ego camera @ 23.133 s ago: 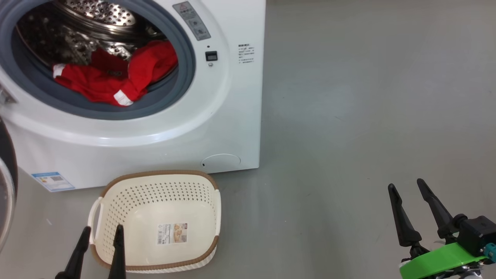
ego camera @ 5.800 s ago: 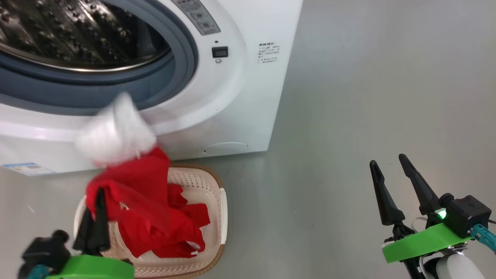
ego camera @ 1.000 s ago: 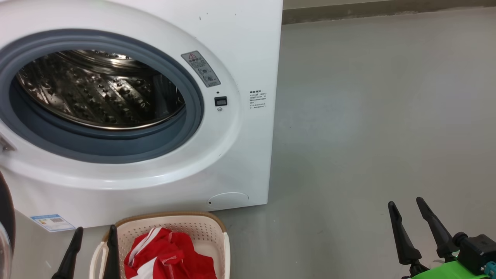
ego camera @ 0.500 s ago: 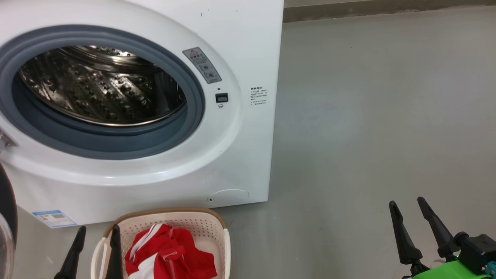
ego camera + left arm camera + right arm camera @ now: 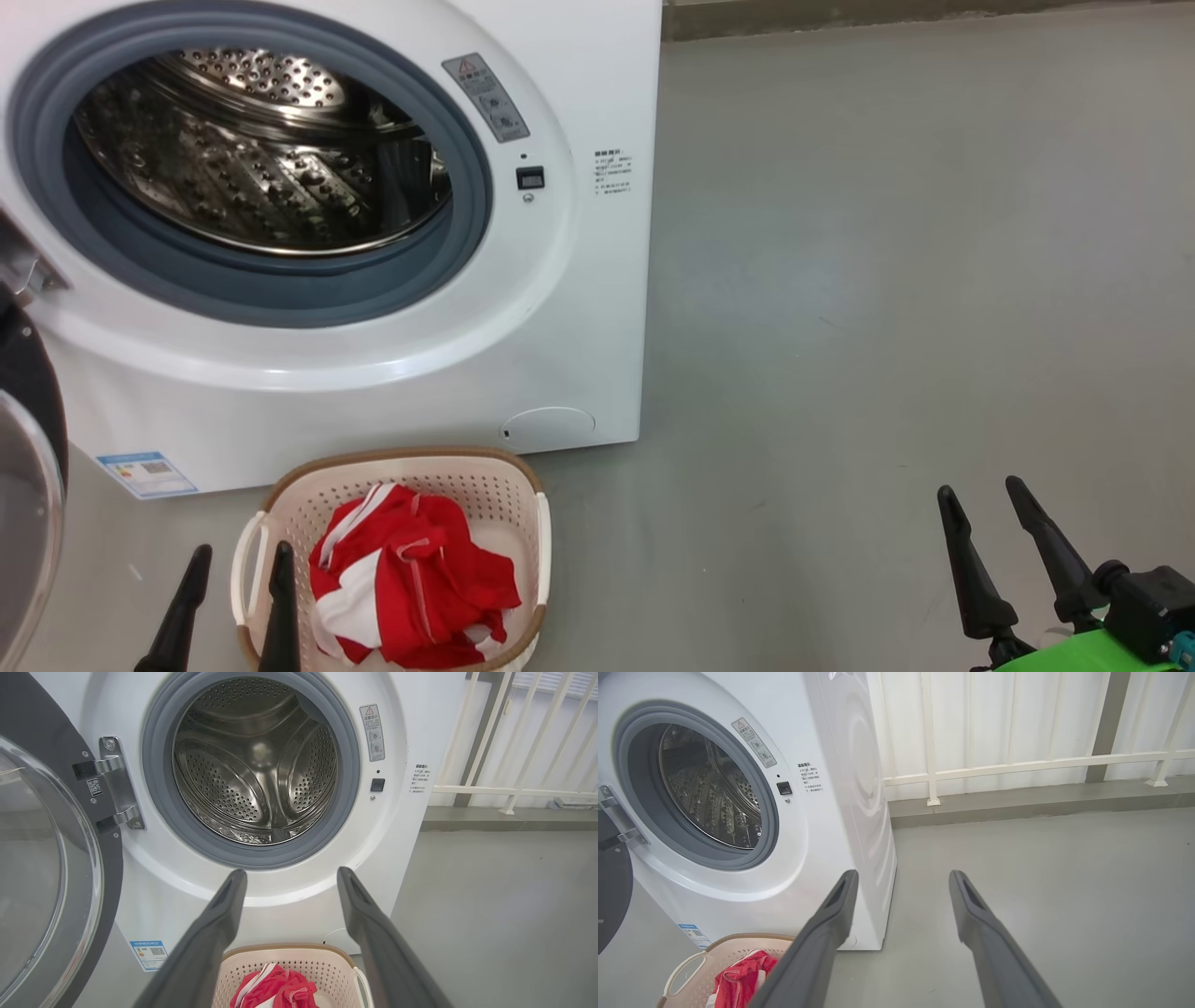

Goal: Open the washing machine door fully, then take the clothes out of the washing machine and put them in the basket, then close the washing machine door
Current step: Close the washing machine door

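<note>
Near basket (image 5: 401,455): left pincer (image 5: 243,551) wide apart, empty.

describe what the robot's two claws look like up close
Both the left claw and right claw have two long dark fingers tapering to pointed tips. Seen from the wrist, the fingers are dark grey with a shallow recessed slot near each tip. Behind the right claw sit a black block, a bright green plate and a teal connector.
</note>
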Available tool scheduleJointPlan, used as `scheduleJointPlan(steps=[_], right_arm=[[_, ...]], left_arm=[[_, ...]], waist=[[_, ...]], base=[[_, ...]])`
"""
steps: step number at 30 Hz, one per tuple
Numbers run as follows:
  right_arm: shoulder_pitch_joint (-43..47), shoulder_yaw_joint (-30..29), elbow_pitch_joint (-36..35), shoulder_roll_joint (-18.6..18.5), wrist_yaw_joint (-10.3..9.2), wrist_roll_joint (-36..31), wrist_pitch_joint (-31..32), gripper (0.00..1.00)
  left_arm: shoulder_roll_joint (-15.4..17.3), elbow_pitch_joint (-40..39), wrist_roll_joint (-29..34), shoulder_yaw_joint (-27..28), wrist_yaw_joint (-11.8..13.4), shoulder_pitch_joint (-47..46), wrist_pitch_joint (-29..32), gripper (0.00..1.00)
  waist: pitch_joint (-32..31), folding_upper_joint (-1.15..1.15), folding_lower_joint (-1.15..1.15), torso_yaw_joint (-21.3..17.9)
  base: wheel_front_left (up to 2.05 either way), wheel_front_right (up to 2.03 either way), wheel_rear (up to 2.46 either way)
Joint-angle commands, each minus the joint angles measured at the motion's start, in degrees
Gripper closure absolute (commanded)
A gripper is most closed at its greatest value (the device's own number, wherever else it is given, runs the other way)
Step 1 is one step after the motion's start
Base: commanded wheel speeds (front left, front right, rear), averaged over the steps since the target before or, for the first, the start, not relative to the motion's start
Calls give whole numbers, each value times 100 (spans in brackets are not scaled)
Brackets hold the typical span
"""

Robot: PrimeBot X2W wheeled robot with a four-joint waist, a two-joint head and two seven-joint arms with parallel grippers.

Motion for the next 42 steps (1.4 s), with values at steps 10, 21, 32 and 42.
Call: scheduleJointPlan(steps=[10,21,32,42], right_arm=[[38,132,-133,-122,36,26,-37,0],[53,132,-131,-144,36,27,-37,0],[-107,346,-92,-283,36,32,-37,0],[-184,483,-44,-370,36,60,-37,0]], left_arm=[[31,-174,-7,148,-19,-22,-29,0],[31,-80,-82,131,1,-82,-29,0],[31,-22,-390,2,184,-25,-29,0],[31,-14,-524,-232,359,45,-29,0]], waist=[[-37,0,0,18],[1,0,0,309],[23,0,0,1092],[-6,0,0,2102]], base=[[-16,16,0],[0,0,0],[0,0,0],[0,0,0]])
